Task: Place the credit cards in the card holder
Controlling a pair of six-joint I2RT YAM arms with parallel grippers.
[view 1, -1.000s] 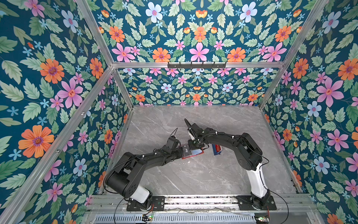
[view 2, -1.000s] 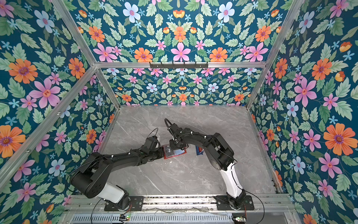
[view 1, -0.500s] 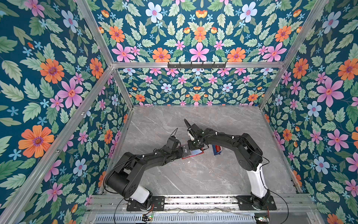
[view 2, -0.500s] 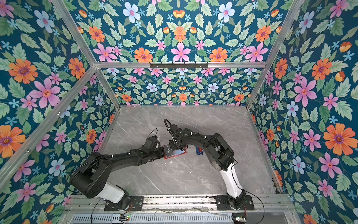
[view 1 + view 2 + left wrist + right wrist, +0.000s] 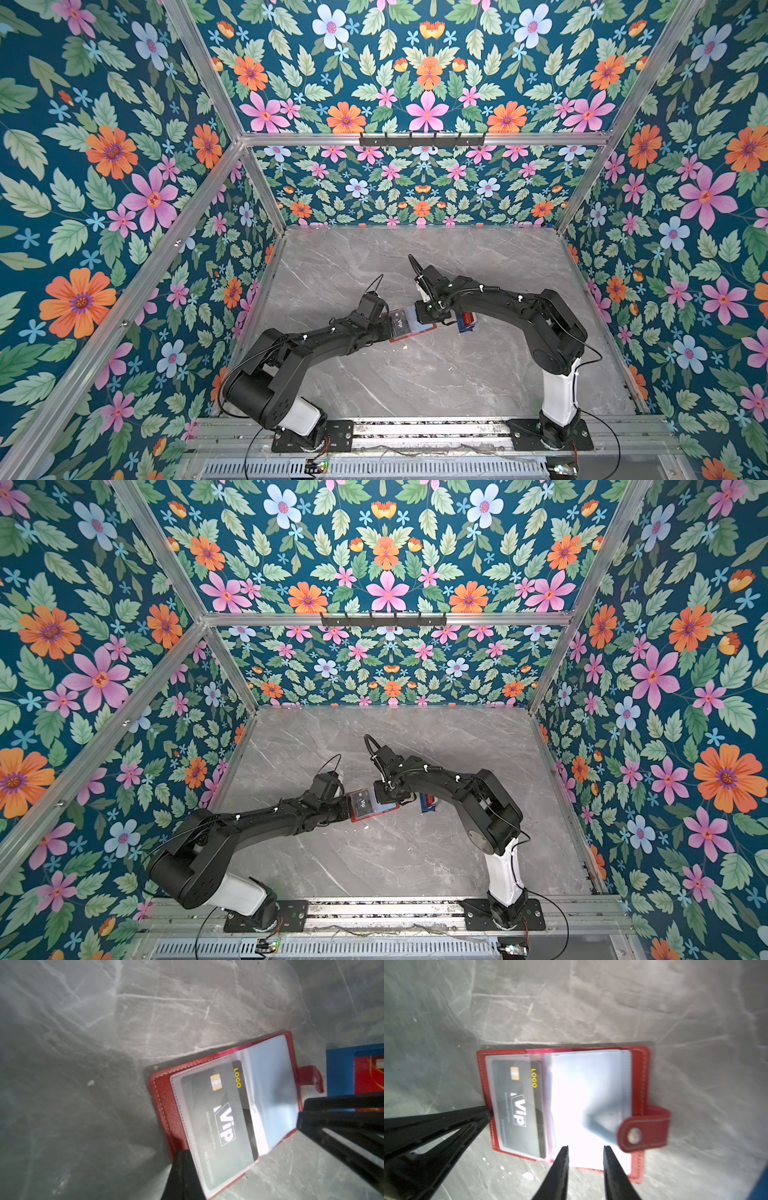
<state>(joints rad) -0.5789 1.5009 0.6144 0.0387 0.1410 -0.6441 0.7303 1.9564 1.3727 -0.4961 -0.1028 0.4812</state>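
The card holder lies open at mid-counter, with a dark card in its left sleeve. My left hand, pressed together, bears on the left cover edge; I cannot tell whether it pinches it. My right hand hangs spread and empty over the right sleeves.

Risk: the tips snag the limp film, or the holder slips and slides. The snap tab curls over the right page. The red card sits in the blue tray, to the right.

Legible: "VIP", "LOGO"; the finer print is blurred.

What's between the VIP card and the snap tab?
Just pale clear sleeves, glaring white, with the right gripper open at their edge; the right wrist view shows it.
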